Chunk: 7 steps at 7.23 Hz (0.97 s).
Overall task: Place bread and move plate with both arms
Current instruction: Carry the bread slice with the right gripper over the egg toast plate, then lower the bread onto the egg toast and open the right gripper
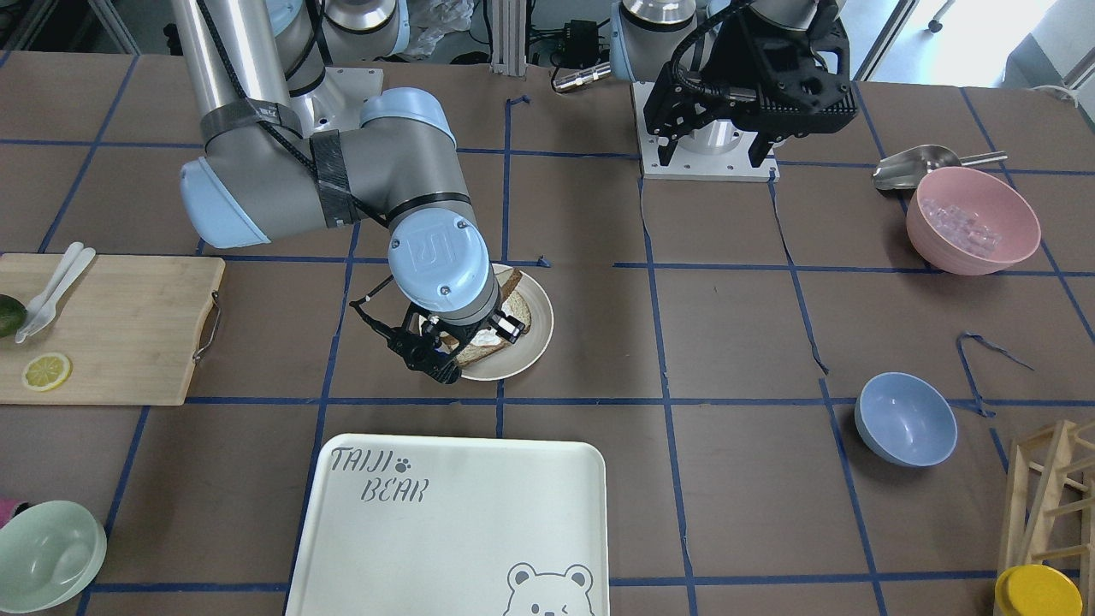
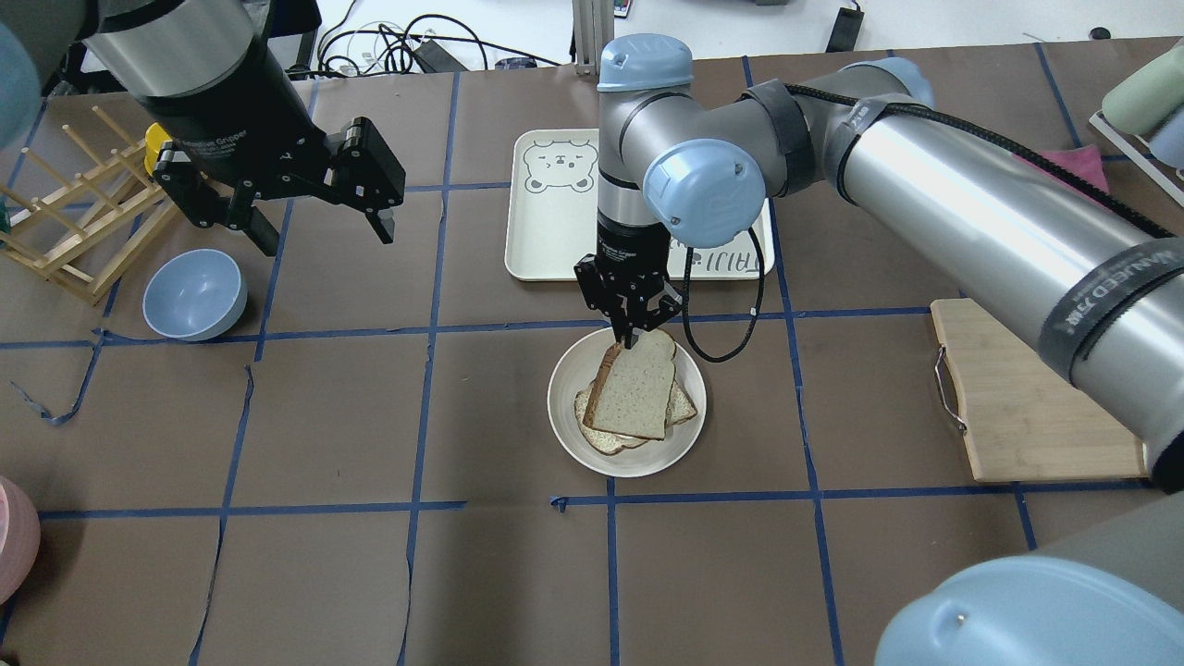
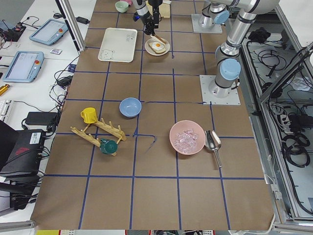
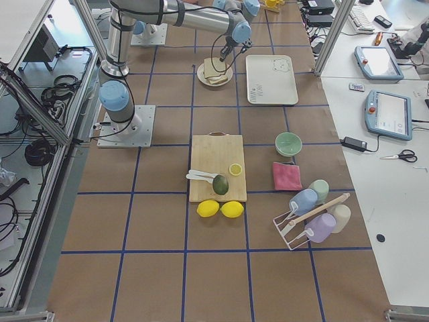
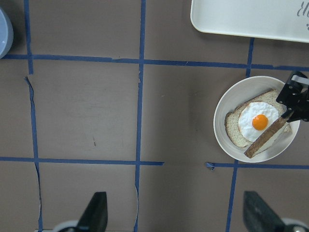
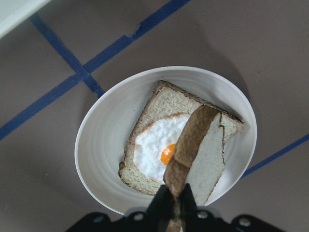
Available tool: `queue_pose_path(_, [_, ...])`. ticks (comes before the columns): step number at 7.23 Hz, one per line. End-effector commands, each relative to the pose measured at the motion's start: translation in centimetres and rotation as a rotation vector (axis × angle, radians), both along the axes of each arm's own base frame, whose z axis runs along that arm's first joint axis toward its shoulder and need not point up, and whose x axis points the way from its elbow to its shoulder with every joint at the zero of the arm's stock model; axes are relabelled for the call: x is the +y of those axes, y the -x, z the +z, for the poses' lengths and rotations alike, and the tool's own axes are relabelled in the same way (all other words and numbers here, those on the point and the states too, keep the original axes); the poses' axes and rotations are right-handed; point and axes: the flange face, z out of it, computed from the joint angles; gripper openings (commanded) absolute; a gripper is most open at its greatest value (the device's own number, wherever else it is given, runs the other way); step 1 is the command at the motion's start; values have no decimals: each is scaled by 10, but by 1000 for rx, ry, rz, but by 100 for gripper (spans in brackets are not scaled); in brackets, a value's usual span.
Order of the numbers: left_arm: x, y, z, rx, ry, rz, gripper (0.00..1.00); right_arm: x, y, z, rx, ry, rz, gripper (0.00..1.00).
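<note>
While tilted, R gripper (image 2: 629, 340) on bread (image 2: 634, 393).

A brown paper-covered desk (image 1: 727, 325) gridded with blue tape carries a cream tray (image 1: 445, 530) printed "TAIJI BEAR" with a bear face, a blue bowl (image 1: 905, 418), a pale green bowl (image 1: 47, 556), and a pink bowl (image 1: 973, 221) of clear cubes with a metal scoop (image 1: 920, 165) just beside it. A wooden cutting board (image 1: 111, 329) holds a lemon slice (image 1: 46, 371), two white utensils (image 1: 53, 287) and a dark green avocado (image 1: 8, 315), while two whole lemons (image 4: 209, 208) lie just off its edge. A wooden rack (image 1: 1056, 505) holds a yellow cup (image 1: 1038, 592).
</note>
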Motion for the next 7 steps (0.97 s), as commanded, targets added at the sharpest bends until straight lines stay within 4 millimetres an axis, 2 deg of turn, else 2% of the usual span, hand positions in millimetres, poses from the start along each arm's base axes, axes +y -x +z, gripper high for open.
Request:
queue_pose_path(1, [-1, 0, -1, 1, -1, 0, 100, -5, -7, -19, -44, -25, -14, 13])
queue_pose_path(2, [-1, 2, -3, 1, -3, -1, 100, -6, -8, -25, -49, -15, -13, 25])
queue_pose_path(3, [-2, 1, -2, 2, 0, -1, 100, -8, -8, -33, -50, -15, -7, 26])
queue_pose_path(4, [-2, 1, -2, 2, -1, -3, 100, -6, -7, -37, -50, -19, -1, 33])
queue_pose_path(5, [-2, 1, -2, 2, -1, -3, 100, -3, -5, -45, -40, -9, 3, 55])
queue_pose_path(6, [-2, 1, -2, 2, -1, -4, 100, -5, -5, -40, -49, 21, 1, 58])
queue_pose_path(7, [-2, 1, -4, 1, -4, -4, 100, -7, -4, -25, -56, 50, 4, 71])
